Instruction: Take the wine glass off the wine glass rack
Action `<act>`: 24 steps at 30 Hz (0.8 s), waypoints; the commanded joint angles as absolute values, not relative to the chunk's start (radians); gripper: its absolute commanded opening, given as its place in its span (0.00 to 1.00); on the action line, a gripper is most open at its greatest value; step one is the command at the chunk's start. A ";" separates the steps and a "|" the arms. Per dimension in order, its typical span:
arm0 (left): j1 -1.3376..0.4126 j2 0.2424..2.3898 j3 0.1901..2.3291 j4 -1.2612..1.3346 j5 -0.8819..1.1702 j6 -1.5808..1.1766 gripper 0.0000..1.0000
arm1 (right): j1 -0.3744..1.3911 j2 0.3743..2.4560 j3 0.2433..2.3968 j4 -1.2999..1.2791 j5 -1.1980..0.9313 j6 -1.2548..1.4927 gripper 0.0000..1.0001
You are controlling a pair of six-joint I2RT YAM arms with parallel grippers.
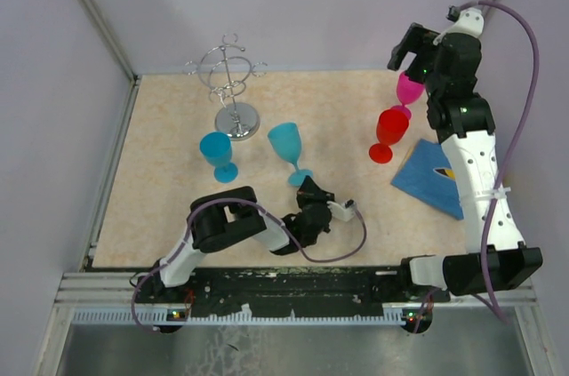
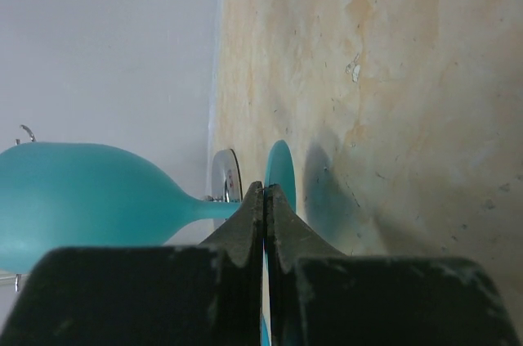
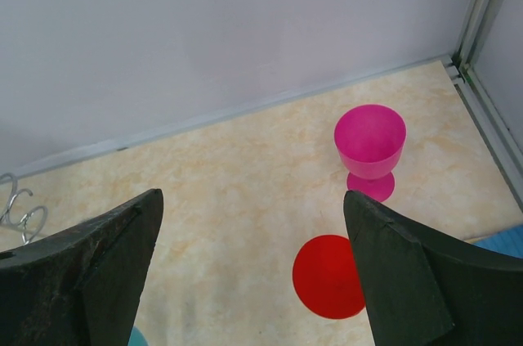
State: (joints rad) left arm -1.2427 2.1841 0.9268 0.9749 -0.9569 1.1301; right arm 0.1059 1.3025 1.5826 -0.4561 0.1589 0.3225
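Note:
The silver wire wine glass rack (image 1: 233, 83) stands at the back left with nothing hanging on its curled arms. A teal wine glass (image 1: 287, 143) stands slightly tilted in front of it. My left gripper (image 1: 308, 186) is shut on the rim of its foot. In the left wrist view the jaws (image 2: 264, 190) pinch the thin teal foot (image 2: 282, 173), with the bowl (image 2: 82, 199) to the left and the rack's disc base (image 2: 225, 174) behind. My right gripper (image 1: 404, 52) is open and empty, raised at the back right; its wrist view (image 3: 252, 196) shows the table and a red glass between the fingers.
A blue glass (image 1: 218, 152) stands left of the teal one. A red glass (image 1: 389, 132) and a pink glass (image 1: 409, 90) stand at the right, below my right gripper. A blue cloth (image 1: 431, 179) lies beside the right arm. Grey walls close the back and sides.

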 commanded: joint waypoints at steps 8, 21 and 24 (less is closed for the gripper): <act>-1.238 2.195 0.999 0.854 -0.935 0.999 0.00 | 0.088 1.253 1.563 -0.396 0.147 0.314 0.92; -1.236 2.204 1.017 0.725 -0.892 0.863 0.00 | 0.078 1.249 1.553 -0.379 0.137 0.313 0.92; -1.236 2.203 1.025 0.699 -0.888 0.836 0.00 | 0.078 1.251 1.552 -0.376 0.135 0.313 0.92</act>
